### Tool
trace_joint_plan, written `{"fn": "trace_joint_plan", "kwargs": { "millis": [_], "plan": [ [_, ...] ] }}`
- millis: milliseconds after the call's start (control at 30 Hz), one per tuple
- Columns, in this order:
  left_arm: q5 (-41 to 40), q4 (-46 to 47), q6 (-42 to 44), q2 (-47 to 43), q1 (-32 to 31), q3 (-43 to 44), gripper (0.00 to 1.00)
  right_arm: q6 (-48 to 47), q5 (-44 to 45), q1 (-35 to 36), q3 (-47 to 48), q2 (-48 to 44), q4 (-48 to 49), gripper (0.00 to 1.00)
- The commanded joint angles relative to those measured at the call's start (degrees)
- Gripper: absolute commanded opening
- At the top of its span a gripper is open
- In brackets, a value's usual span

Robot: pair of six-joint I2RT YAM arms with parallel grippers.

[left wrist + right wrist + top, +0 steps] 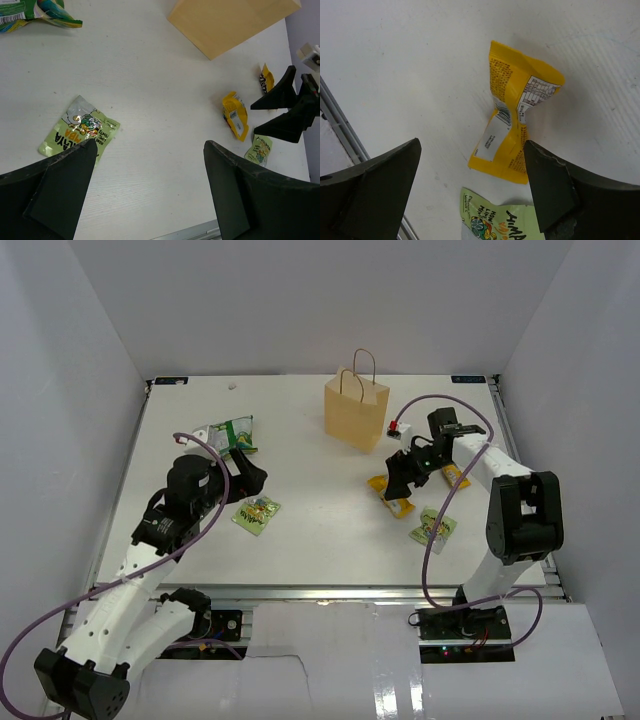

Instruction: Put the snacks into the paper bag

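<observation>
White table (310,490) is seen boxed in by white walls. Left arm (150,540) is stretched over the table's left half, right arm (510,500) over the right half. Paper bag (356,412) is stood upright at the far middle of the table, handles up; its inside cannot be seen.

Left gripper (248,476) is held released, jaws spread wide, nothing between them. It is placed just beyond a light green packet (256,512), which is seen lying flat beside one finger in the left wrist view.

Right gripper (402,478) is likewise spread wide and empty, held over a yellow packet (392,492). In the right wrist view this packet is seen pinched at its middle, lying on the table between the two fingers; contact cannot be told.

A second light green packet (435,525) is laid just near of the yellow one. A dark green packet is laid at the far left. A yellow-orange packet (455,475) is partly hidden by the right arm. All visible snacks are on the table, outside the bag.
</observation>
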Motion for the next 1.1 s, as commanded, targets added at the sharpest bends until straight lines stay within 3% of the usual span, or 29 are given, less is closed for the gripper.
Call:
{"fn": "trace_joint_plan", "kwargs": {
  "millis": [0, 167, 267, 500, 733, 967, 1067],
  "plan": [
    [-0.18, -0.97, -0.69, -1.26, -0.31, -0.42, 0.98, -2.02, 0.92, -0.86, 0.04, 2.26, 4.76, 0.88],
    [0.35, -0.88, -0.86, -0.82, -0.31, -0.51, 0.98, -2.55, 7.95, -0.16, -0.13, 4.98, 10.65, 0.88],
    [0.26, -0.88, -0.87, -0.55, -0.31, -0.34, 0.98, -2.29, 7.7, 0.72, -0.48, 7.0, 12.41, 0.84],
    [0.09, -0.97, -0.95, -0.55, -0.31, -0.69, 0.98, -0.53, 2.96, 1.51, -2.85, 8.59, 13.99, 0.56],
    [0.09, -0.88, -1.22, -0.55, -0.31, -2.09, 0.98, -0.97, -0.73, 1.08, -5.31, 5.97, 13.82, 0.22],
    [-0.18, -0.88, -0.95, -0.12, -0.31, -3.06, 0.98, -13.17, -13.47, 0.63, -2.6, -4.49, 7.15, 0.17],
    [0.0, -0.79, -0.78, 0.76, -0.31, -3.06, 0.98, -15.56, -14.89, 0.63, 4.57, -8.19, 6.96, 0.14]
  ]
}}
